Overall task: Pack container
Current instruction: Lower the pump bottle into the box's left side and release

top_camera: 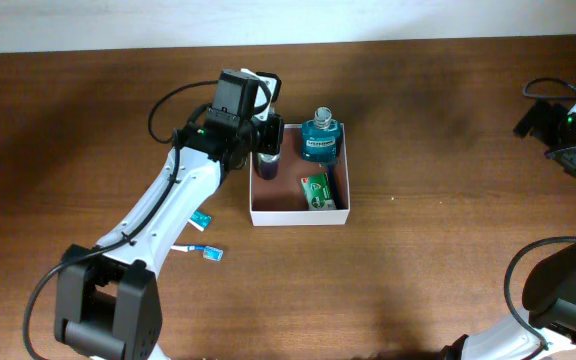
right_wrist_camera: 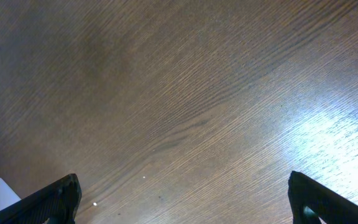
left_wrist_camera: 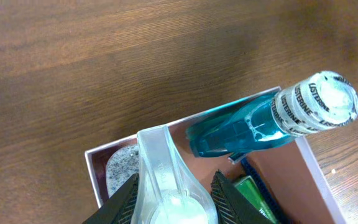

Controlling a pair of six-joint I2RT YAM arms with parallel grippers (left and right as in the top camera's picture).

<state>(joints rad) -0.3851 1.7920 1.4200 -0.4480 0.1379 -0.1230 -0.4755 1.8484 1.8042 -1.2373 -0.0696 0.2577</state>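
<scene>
Mid-table we log the square, shallow, white-walled container (top_camera: pixel 298 218). Over its far-left corner hangs the left claw (top_camera: pixel 265 140), clamped on a clear plastic bottle (left_wrist_camera: pixel 166 168). Well off to the right, the right claw (right_wrist_camera: pixel 185 205) gapes wide above the brown wooden table (right_wrist_camera: pixel 166 93).

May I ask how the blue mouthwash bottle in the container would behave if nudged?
The mouthwash bottle seems upright and tall for its base, so it may tip. Its smooth plastic probably slips. Apparently holding blue liquid, it is likely fairly heavy.
</scene>
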